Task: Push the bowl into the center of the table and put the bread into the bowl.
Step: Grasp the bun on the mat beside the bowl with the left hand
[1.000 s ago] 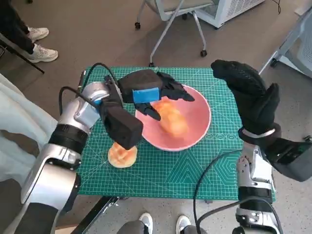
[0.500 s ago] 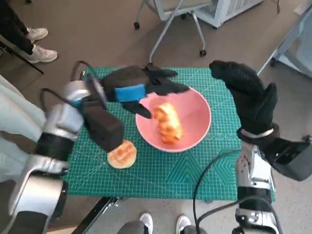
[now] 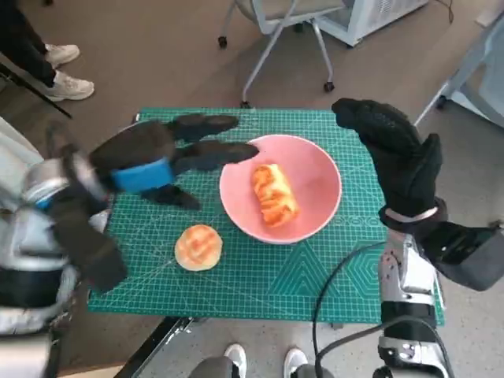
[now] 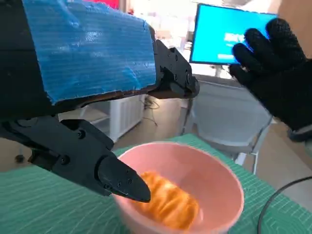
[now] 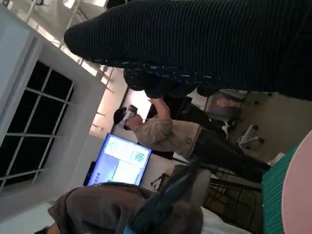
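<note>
Pink and smooth, the round bowl sits near the middle of the counter, which is covered by a green cutting mat printed with a pale grid and angled lines; any lettering on it is too small to read. Inside the bowl lies an oblong, ridged, golden-orange bread, glossy on top. A second bread, round and domed with a scored crust, rests on the mat just outside the bowl, on the robot's left.

Left robot hand, hard black plastic with a patch of blue tape, hangs over the mat beside the bowl's rim, fingers apart and holding nothing. Right robot hand, in a black knitted glove, is raised above the counter's right edge, fingers spread, empty.

Behind, the left wrist view shows a lit blue screen; its text is unreadable.
</note>
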You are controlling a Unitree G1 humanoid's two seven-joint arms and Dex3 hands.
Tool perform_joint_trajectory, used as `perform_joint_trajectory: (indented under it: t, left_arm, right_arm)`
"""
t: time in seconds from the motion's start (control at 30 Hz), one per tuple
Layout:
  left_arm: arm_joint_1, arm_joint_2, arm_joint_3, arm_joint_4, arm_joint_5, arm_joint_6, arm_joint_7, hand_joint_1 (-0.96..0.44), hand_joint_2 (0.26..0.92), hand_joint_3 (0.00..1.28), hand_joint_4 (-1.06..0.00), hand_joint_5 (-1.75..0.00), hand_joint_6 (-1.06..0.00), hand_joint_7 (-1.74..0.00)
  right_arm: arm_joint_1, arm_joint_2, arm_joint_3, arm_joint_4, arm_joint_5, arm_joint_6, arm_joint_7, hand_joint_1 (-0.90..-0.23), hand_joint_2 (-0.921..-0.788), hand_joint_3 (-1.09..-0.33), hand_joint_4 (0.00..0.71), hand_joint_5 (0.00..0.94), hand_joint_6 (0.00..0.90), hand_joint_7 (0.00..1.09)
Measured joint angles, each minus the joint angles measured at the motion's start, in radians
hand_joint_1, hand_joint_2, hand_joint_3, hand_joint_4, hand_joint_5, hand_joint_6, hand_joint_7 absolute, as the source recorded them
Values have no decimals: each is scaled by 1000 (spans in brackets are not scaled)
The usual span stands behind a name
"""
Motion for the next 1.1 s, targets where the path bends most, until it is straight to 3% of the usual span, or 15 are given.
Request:
perform_joint_trajectory:
  t: [0.53,0.8,1.1]
  left_arm:
    - [244,68,43,-86,13,-15,-7,-394,764,1,-315,-24,-444,-73]
    - [288,55,33,-86,62,-21,16,-449,776,5,-326,-14,-446,-61]
    - [300,16,-12,-43,154,-75,85,-501,785,4,-333,-7,-451,-46]
  right_arm:
    - [-1,0,-1,-4,12,17,16,-699,-921,-717,183,3,20,555]
    - [-2,0,-3,1,32,25,24,-696,-921,-717,183,2,16,562]
    - [-3,0,-2,1,35,33,30,-694,-921,-717,183,2,12,569]
